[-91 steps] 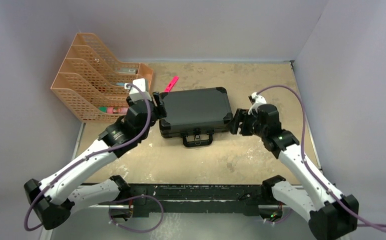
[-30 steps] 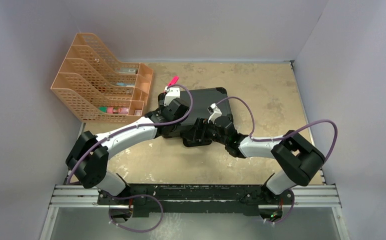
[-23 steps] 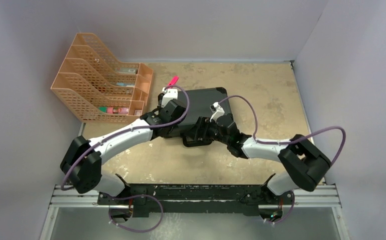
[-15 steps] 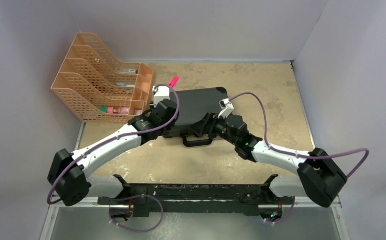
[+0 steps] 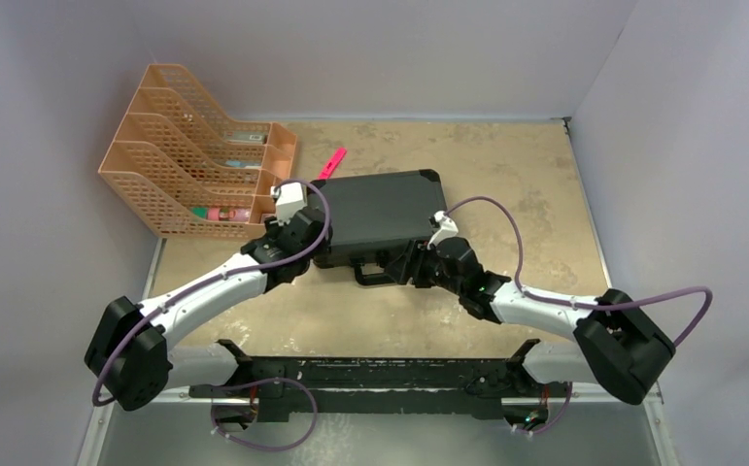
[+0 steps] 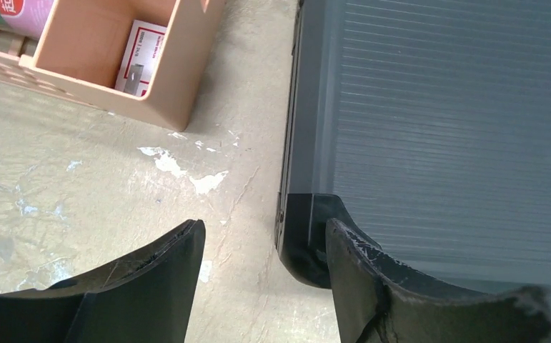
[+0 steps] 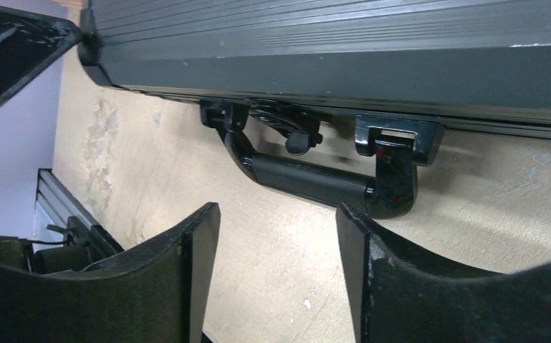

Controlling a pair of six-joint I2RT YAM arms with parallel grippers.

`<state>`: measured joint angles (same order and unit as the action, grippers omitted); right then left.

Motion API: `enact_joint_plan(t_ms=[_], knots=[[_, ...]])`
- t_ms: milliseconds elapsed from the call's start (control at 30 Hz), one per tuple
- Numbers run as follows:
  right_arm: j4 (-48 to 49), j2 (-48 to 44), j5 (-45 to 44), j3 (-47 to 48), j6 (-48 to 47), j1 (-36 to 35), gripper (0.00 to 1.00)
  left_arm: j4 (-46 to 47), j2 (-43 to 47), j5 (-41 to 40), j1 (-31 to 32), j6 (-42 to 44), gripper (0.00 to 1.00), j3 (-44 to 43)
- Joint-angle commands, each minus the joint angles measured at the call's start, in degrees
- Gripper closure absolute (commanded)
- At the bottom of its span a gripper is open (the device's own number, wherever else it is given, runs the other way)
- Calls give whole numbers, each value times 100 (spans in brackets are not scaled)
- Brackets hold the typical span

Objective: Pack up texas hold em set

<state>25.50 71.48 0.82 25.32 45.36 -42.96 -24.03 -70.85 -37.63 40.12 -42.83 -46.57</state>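
Worn tan tabletop [image 5: 506,165], paint chipped; lilac walls [image 5: 399,49]; closed black case [image 5: 380,209] centre.

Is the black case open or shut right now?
Shut. The case lies flat with its lid down on the base, the seam closed above the handle; whether it is latched, cannot tell.

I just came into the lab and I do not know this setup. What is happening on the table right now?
Two robot arms are working at a black case, which lies closed and flat on the table. The left gripper is open at the case's near left corner, and the right gripper is open just in front of its handle. Neither holds anything.
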Motion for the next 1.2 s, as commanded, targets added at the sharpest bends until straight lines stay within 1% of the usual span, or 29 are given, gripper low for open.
enact_joint_plan(t_ms=[0,67,133,233,333,467,633,800,1033,1167], knots=[[-62,303,-276,176,-65,-11,41,556,231,114,-168,-235,38,157],[-42,495,-315,278,-27,-20,46,585,225,156,-196,-226,40,210],[15,654,-359,357,22,-27,48,607,208,166,-215,-215,44,258],[85,885,-397,500,58,-36,53,639,126,296,-227,-12,52,277],[120,1056,-415,635,78,-67,57,482,-40,396,-226,82,62,177],[93,1105,-525,751,85,-110,63,411,-178,553,-230,99,71,185],[-27,1255,-891,836,127,-140,70,339,-272,578,-232,118,76,166],[98,1610,-923,965,-27,-204,75,290,-298,578,-229,117,80,180],[166,2045,-1176,1098,45,-350,80,284,-340,627,-230,114,85,203],[150,2265,-1490,1084,216,-386,86,306,-351,692,-229,108,87,201]])
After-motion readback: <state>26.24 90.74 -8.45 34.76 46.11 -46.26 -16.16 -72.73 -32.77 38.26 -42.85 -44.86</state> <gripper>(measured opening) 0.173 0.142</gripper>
